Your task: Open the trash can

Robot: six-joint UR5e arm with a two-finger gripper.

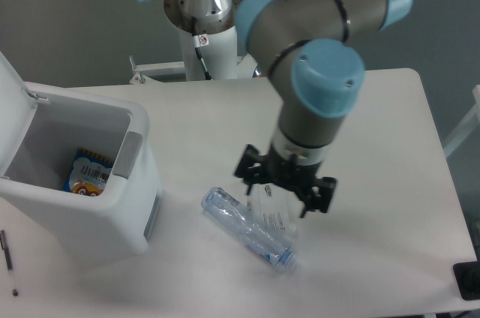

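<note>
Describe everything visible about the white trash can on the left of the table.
The large white boxy plastic trash can stands upright at the left end of the white table. Its flat hinged lid is swung up and back, so the bin is open. A grey push latch sits on the front rim. Inside lies a colourful snack wrapper. Nothing grips the bin.
</note>
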